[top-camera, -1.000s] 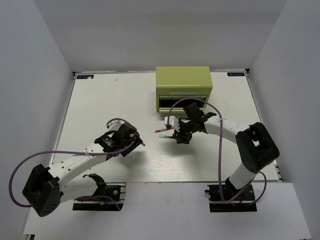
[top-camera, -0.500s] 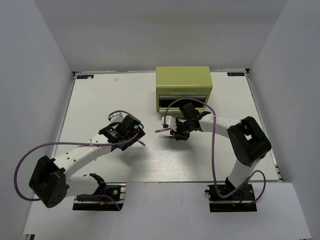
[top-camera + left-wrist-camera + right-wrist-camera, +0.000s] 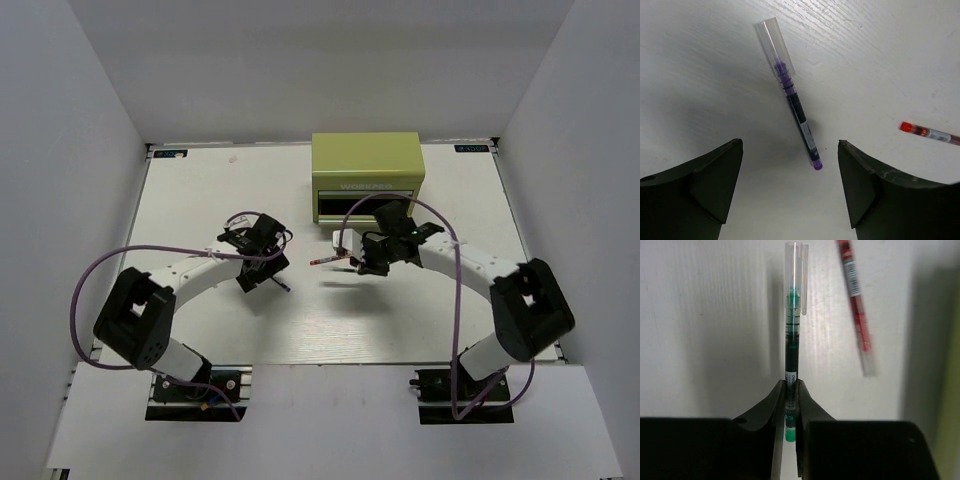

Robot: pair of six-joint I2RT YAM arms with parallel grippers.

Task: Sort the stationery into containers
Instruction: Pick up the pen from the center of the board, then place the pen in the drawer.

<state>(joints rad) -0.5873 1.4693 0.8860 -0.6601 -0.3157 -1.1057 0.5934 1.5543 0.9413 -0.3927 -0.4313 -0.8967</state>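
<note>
My left gripper (image 3: pixel 790 192) stands wide apart, holding nothing, above the white table (image 3: pixel 200 200). A thin purple pen (image 3: pixel 795 107) with a clear plastic cap lies flat on the table ahead of the gap between my fingers (image 3: pixel 710 185). Its long axis runs nearly straight away from me, a little slanted. The clear cap points to the far left and the purple tail to the near right.

My right gripper (image 3: pixel 790 400) is clamped on the tail end of a thin green pen (image 3: pixel 791 340) with a clear cap. The pen runs straight out along my gripper's own line, cap pointing away. Whether it is clear of the table I cannot tell.

Just beside it, not touching, lies a thin red pen (image 3: pixel 855 300) — slightly tilted against the green one, red end far, clear end near. From above, this red pen lies roughly left to right, just in front of the olive-green metal tool chest (image 3: pixel 367 165), which sits at the back of the table — both my grippers work on the near side of it.
</note>
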